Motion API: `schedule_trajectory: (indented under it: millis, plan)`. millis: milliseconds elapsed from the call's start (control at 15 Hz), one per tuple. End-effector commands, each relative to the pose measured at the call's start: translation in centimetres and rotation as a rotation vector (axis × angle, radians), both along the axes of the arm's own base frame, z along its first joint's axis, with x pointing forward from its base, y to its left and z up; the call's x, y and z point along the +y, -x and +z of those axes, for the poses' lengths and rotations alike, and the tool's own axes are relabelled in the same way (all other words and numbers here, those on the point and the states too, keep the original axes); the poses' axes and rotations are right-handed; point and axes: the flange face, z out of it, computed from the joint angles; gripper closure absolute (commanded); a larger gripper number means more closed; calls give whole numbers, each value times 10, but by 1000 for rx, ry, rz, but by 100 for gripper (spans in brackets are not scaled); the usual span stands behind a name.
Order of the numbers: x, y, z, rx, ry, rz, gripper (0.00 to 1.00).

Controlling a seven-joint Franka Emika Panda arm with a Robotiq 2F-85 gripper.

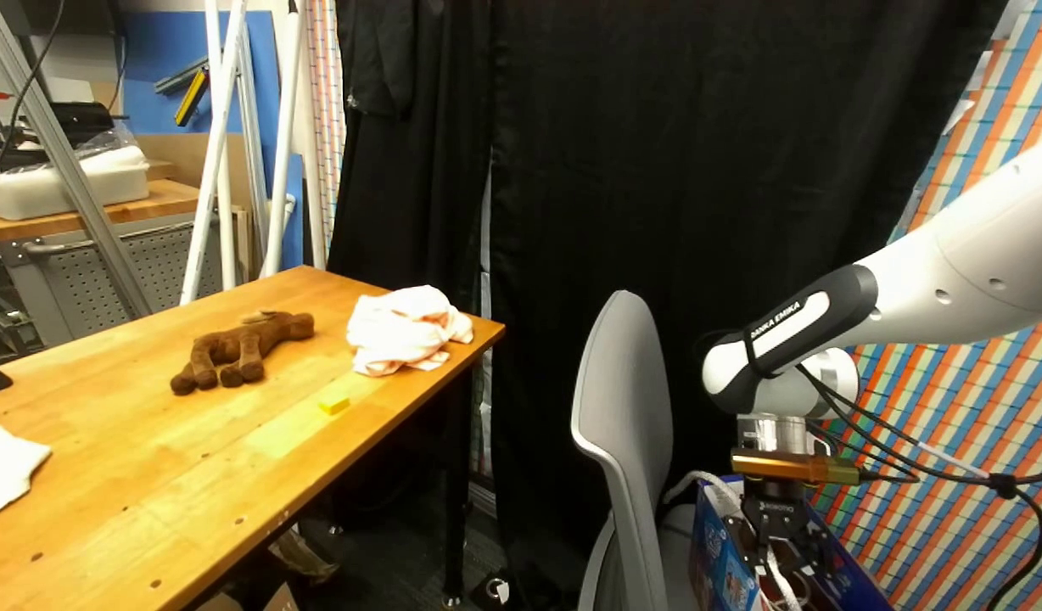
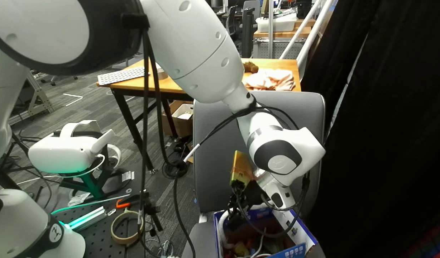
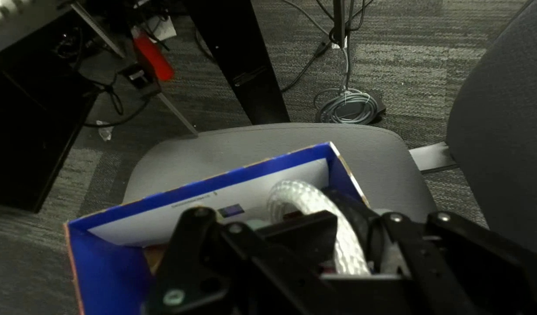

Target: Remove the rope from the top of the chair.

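A thick white braided rope (image 3: pixel 301 194) loops up out of a blue box and passes between my fingers in the wrist view. My gripper (image 3: pixel 352 236) points down into the box, shut on the rope, with the rope filling the gap between the pads. In an exterior view the gripper (image 1: pixel 782 556) is low in the box, with rope hanging below the fingers. In an exterior view more rope (image 2: pixel 221 229) curves over the box's side. The grey chair (image 1: pixel 627 399) carries the open blue box (image 2: pixel 295 234) on its seat. The rope's lower part is hidden inside the box.
The chair's backrest (image 2: pixel 220 154) rises beside the arm. A wooden table (image 1: pixel 148 441) beyond it holds a brown plush toy (image 1: pixel 241 346), a pink cloth (image 1: pixel 406 329) and a yellow block (image 1: pixel 334 406). A black curtain (image 1: pixel 699 170) hangs behind. Cables hang from the arm.
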Motion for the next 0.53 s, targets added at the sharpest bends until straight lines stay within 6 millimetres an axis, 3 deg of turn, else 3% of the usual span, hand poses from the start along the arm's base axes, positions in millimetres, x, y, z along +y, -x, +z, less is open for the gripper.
schedule_trajectory:
  millis: [0,467]
  plan:
    - [-1,-1,-2,4,7,-7,90]
    - [0,-3,0,-1,18,-16,89]
